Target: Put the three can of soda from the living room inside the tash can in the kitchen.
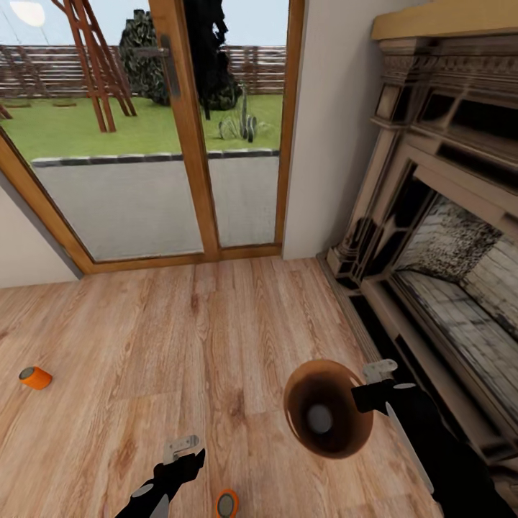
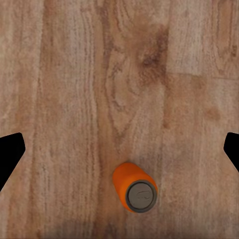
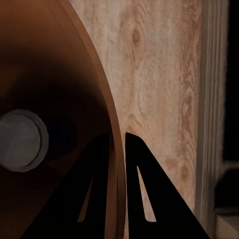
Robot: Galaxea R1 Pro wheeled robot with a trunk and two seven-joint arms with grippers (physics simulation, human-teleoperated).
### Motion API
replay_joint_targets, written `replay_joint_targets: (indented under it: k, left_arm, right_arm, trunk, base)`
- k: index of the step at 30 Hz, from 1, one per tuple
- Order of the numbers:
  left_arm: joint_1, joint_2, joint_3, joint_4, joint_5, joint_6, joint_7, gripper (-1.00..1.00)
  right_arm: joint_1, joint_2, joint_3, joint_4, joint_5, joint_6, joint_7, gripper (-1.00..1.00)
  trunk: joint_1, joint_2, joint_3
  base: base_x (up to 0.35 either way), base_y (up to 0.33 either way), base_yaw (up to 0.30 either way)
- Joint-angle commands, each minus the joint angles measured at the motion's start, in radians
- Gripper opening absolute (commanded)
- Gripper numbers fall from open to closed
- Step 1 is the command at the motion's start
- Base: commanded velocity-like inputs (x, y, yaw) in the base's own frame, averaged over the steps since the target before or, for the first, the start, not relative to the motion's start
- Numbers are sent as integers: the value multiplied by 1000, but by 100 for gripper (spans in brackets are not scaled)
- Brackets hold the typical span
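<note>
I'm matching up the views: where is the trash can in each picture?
Head view: trash can lower right, rim gripped by the right end effector.
Right wrist view: its brown inside looms close, rim pinched.
Shared landmark: the grey can top inside it.

Matt wood-grain floor [image 1: 216, 324]; metal-topped can [image 2: 135, 187].

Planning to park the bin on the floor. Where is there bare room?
Open wood floor lies between the glass doors, the far orange can and the fireplace. It is crowded near the left gripper by the near orange can.
</note>
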Motion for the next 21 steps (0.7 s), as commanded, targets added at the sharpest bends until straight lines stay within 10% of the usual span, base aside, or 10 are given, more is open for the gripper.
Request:
replay_joint_targets:
  k: [1, 21]
  left_arm:
    - [0, 0, 0, 0, 0, 0, 0, 100]
    - [0, -1, 0, 2, 0, 0, 0, 100]
  right_arm:
    - [0, 0, 0, -2, -8, 2, 6, -100]
    - [0, 0, -2, -10, -10, 11, 6, -100]
  trunk:
    - [0, 0, 0]
    - [57, -105, -74]
  base:
    - [0, 0, 0]
    - [0, 0, 0]
